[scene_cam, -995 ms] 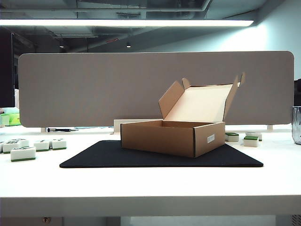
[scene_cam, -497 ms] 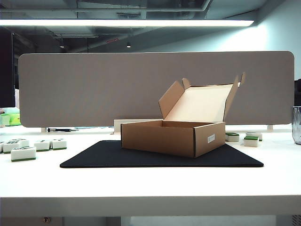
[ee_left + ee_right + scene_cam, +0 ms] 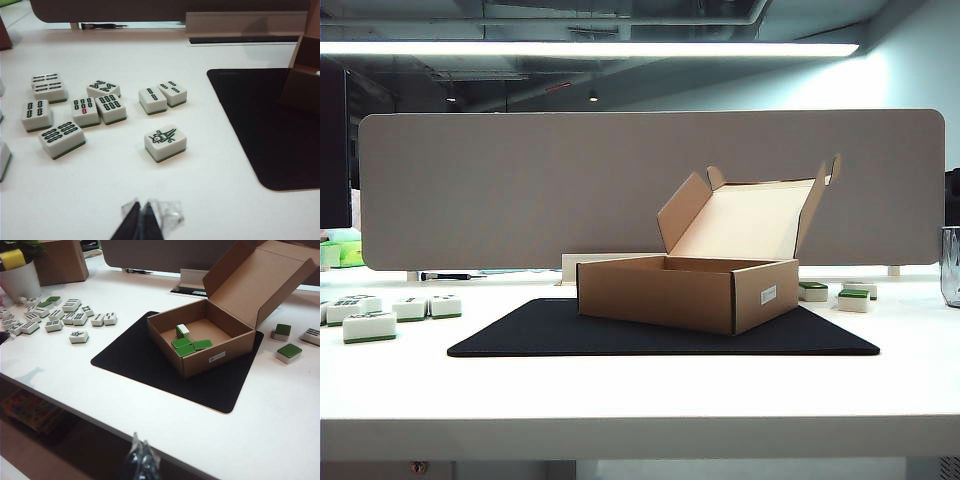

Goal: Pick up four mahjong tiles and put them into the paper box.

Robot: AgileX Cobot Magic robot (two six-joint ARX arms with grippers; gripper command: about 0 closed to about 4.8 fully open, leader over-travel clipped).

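The paper box (image 3: 685, 295) stands open on a black mat (image 3: 620, 338), its flap lid raised. In the right wrist view several green-backed mahjong tiles (image 3: 202, 344) lie inside the box (image 3: 200, 362), one of them on its edge (image 3: 182, 330). My right gripper (image 3: 142, 452) is shut and empty, hanging off the table's front edge, well short of the box. My left gripper (image 3: 142, 210) is shut and empty above bare table, short of the face-up tiles (image 3: 165, 142). A corner of the box (image 3: 300, 82) shows there. Neither arm appears in the exterior view.
Loose face-up tiles (image 3: 370, 325) lie scattered on the left of the table. A few green-backed tiles (image 3: 853, 299) sit right of the box. A grey partition (image 3: 520, 190) closes the back. A white pot (image 3: 20, 282) and a cardboard carton (image 3: 60, 260) stand far left.
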